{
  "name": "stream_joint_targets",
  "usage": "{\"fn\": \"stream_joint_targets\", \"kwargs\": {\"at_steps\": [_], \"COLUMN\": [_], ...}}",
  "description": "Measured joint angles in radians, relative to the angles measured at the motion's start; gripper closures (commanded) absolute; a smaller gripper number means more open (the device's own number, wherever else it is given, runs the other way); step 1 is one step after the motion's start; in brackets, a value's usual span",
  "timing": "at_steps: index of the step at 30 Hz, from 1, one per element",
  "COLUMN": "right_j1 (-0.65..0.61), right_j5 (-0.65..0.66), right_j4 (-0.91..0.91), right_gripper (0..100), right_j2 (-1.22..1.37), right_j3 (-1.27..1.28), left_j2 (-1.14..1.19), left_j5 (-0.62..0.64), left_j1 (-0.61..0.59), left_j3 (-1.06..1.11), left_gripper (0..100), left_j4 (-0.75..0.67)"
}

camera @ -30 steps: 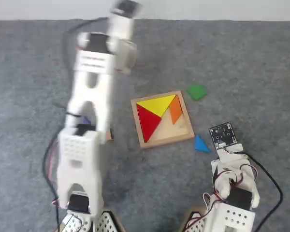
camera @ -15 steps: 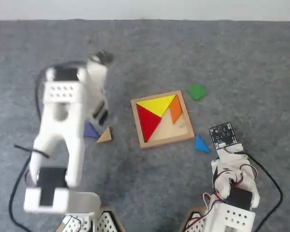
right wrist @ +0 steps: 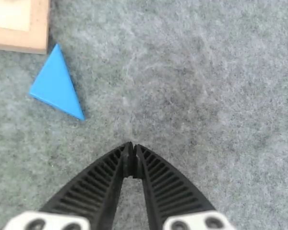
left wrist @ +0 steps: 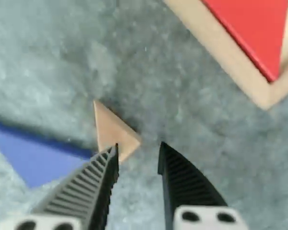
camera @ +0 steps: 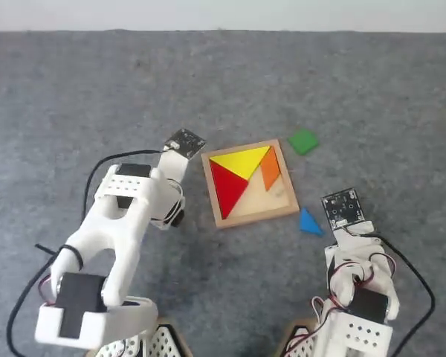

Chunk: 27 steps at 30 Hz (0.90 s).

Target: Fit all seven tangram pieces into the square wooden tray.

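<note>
Here the left gripper point(left wrist: 138, 148) hangs parted over the tan triangle point(left wrist: 110, 132), beside a blue piece point(left wrist: 33, 155) (near a corner of the square wooden tray point(left wrist: 221, 40)). The right gripper point(right wrist: 132, 154) is closed, empty, near the blue triangle point(right wrist: 57, 86).

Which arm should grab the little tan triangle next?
Left. The left claw is open and hangs right at the tan triangle. The right claw is shut over bare carpet by the blue triangle, on the tray's other side.
</note>
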Motion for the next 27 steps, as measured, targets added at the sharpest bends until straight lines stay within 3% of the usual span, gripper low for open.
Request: {"fn": "stream_joint_targets", "kwargs": {"at_steps": [18, 27], "right_j1": [0.000, 0.000], "right_j5": [0.000, 0.000], "right_j4": [0.000, 0.000], "right_gripper": [98.7, 98.7], "right_j2": [0.000, 0.000], "right_j3": [0.000, 0.000], "left_j2": [0.143, 0.146], "left_j5": [0.000, 0.000], "left_j1": [0.005, -0.006], "left_j3": [-0.094, -0.100], "left_gripper": [87, 81], "left_j4": [-0.012, -0.009]}}
